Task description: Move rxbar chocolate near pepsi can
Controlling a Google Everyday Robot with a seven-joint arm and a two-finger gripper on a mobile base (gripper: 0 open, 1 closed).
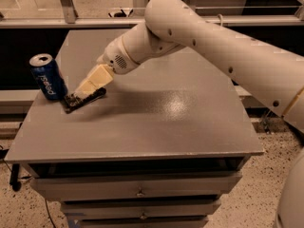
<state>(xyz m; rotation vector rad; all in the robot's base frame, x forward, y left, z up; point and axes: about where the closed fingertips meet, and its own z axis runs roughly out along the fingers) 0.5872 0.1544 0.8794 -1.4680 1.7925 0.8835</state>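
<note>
The rxbar chocolate, a dark flat bar, lies nearly flat on the grey table top at its left side. Its left end is right up against the base of the pepsi can. The blue can stands upright near the table's left edge. My gripper reaches down from the upper right and sits right on top of the bar's middle, hiding part of it.
My big white arm stretches from the right edge across the back of the table. The table has drawers below its front edge. A rail and a floor area lie behind the table.
</note>
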